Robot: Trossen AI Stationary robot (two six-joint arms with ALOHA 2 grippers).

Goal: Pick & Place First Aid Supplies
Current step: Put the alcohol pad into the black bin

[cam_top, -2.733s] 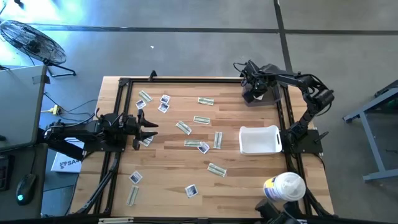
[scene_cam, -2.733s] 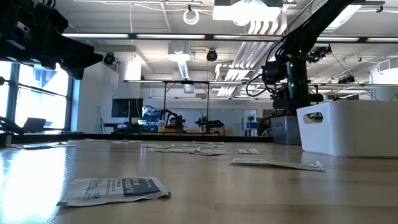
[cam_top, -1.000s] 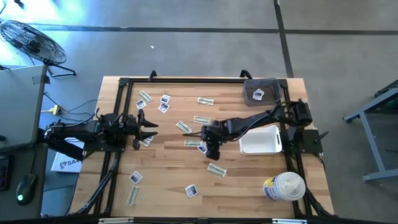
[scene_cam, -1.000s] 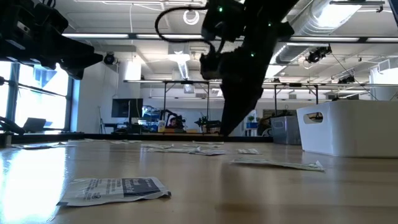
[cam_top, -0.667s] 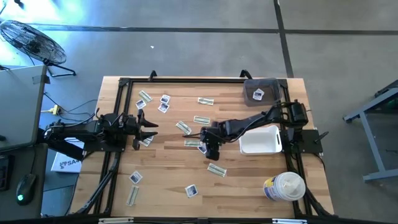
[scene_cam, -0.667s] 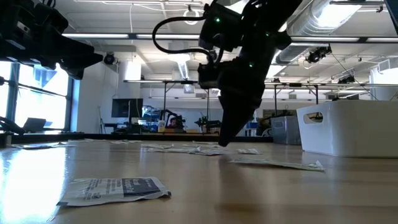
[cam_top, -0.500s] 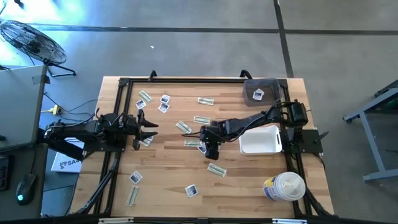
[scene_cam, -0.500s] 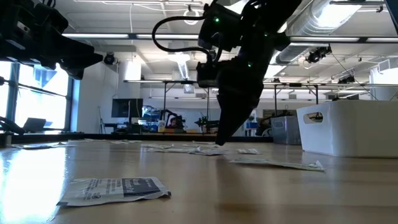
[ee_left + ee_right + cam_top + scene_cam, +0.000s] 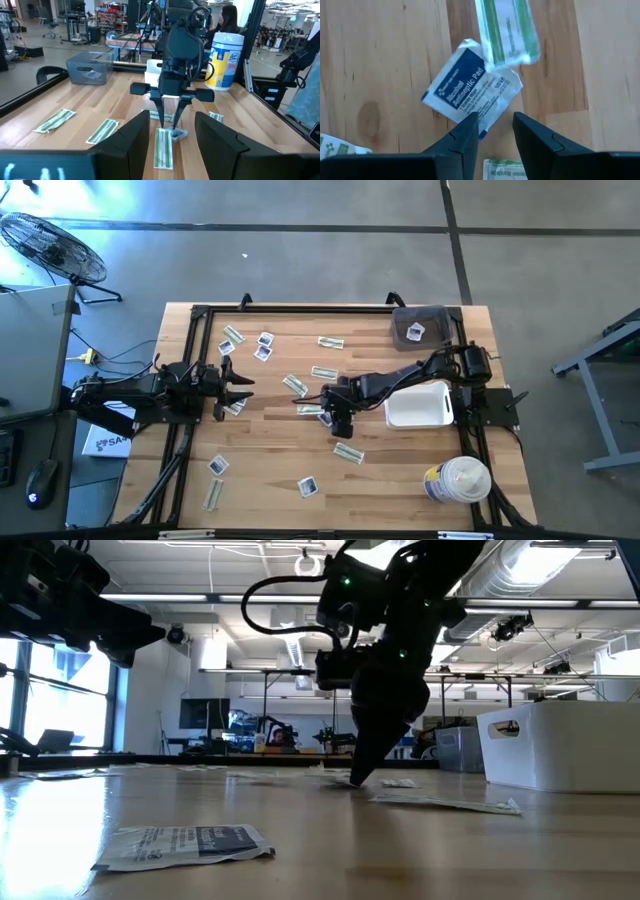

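Note:
Pale green strip wrappers and white sachets with blue print lie scattered flat on the wooden table (image 9: 400, 470). My right gripper (image 9: 495, 131) is open and points down over one sachet (image 9: 475, 95) near the table's middle. Its fingers stand on either side of the sachet's near corner (image 9: 483, 126), and a green strip (image 9: 507, 30) overlaps the sachet's far edge. The low view shows the right gripper (image 9: 355, 778) down at the tabletop. My left gripper (image 9: 240, 388) waits open at the table's left side. My right gripper comes from above, its fingers (image 9: 465, 135) astride the sachet's corner; whether they touch the sachet, I cannot tell. The sachet lies flat on the table.
A white bin (image 9: 418, 404) stands to the right of the right gripper. A grey tray (image 9: 418, 326) at the far right corner holds one sachet. A large white tub (image 9: 458, 480) stands at the near right. More packets (image 9: 348, 452) lie around the middle and left.
My right gripper has come down over the table's middle until its fingertips reach the tabletop at the sachet, after moving well across from the far right corner. The packets have kept their places.

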